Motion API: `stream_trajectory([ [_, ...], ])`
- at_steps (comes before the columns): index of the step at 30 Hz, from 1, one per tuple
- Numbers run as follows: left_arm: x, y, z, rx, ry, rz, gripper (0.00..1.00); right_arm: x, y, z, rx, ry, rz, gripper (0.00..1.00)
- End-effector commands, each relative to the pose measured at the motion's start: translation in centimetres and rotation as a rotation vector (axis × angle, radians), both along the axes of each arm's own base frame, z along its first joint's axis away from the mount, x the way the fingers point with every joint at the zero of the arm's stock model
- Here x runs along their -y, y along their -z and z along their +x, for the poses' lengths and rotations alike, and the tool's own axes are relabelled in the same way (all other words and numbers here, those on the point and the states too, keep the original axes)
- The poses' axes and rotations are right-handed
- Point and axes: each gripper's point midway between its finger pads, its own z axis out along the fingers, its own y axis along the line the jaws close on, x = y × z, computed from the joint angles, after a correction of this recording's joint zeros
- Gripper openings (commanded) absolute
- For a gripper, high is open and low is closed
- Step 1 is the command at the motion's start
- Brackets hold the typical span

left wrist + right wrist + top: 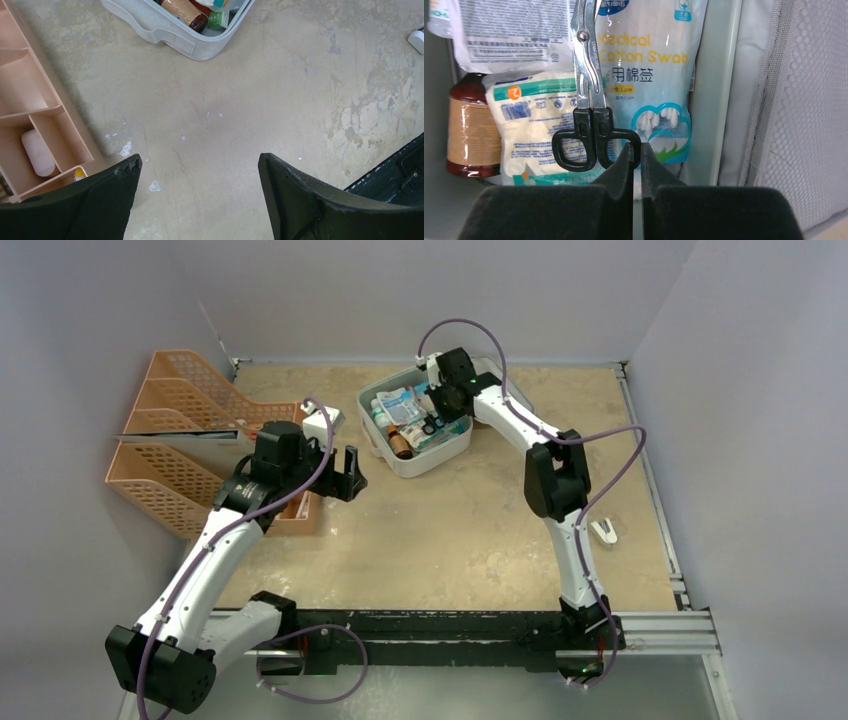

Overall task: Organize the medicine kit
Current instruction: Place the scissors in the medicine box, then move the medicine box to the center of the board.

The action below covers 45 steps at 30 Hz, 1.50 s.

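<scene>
The medicine kit [420, 465] is a pale grey case lying open at the back middle, and its near corner [170, 35] shows in the left wrist view. Inside it lie steel scissors [589, 75] with black handles, a cotton swab bag [649, 65], a white gauze pack [534, 120] and a brown bottle [471, 125]. My right gripper [634, 147] reaches into the case, its tips closed together beside the scissors' right handle ring. My left gripper [342, 480] hovers open over bare table left of the case, nothing between its fingers [115, 190].
Orange mesh file trays [170, 440] stand at the far left. A peach divided organiser [30, 100] beside them holds a pale oblong item [37, 152]. The kit's mesh-lined lid [809, 100] rises to the right of the scissors. A small white object [603, 531] lies near the right arm.
</scene>
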Motion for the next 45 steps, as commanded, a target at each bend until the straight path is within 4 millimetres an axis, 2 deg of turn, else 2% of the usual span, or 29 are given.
stream_trajectory([
  [1,0.2,-1.0,0.4,0.034,0.015,-0.011,0.85,0.7,-2.7,1.3,0.063,0.026,-0.009,0.04],
  [6,0.1,-0.8,0.4,0.025,0.007,-0.005,0.85,0.6,-3.8,1.4,0.077,0.041,0.011,0.21],
  [11,0.0,-0.6,0.4,0.024,0.001,0.002,0.85,0.5,-7.2,0.6,0.108,0.047,0.065,0.34],
  [15,-0.1,-0.5,0.4,0.019,0.000,0.004,0.86,1.3,-9.9,-0.8,0.100,0.159,0.137,0.37],
  [21,-0.1,-0.8,0.3,0.030,0.000,0.005,0.86,2.7,-11.7,-4.6,0.009,0.394,0.283,0.39],
  [26,0.0,-0.8,0.4,0.025,-0.002,-0.004,0.86,5.2,-11.3,-6.8,-0.041,0.699,0.365,0.42],
  [29,-0.2,-0.8,0.4,0.027,-0.012,0.000,0.86,6.2,-10.9,-7.0,-0.051,0.873,0.408,0.44],
  [32,-0.3,-0.9,0.3,0.031,-0.014,0.002,0.86,5.9,-10.0,-7.2,-0.088,0.964,0.473,0.45],
  [37,-0.2,-1.2,0.2,0.044,-0.008,-0.007,0.86,5.2,-8.8,-6.0,-0.095,1.033,0.540,0.46],
  [45,0.2,-1.2,0.0,0.040,0.012,-0.019,0.86,4.6,-4.6,-5.5,-0.181,1.195,0.572,0.48],
])
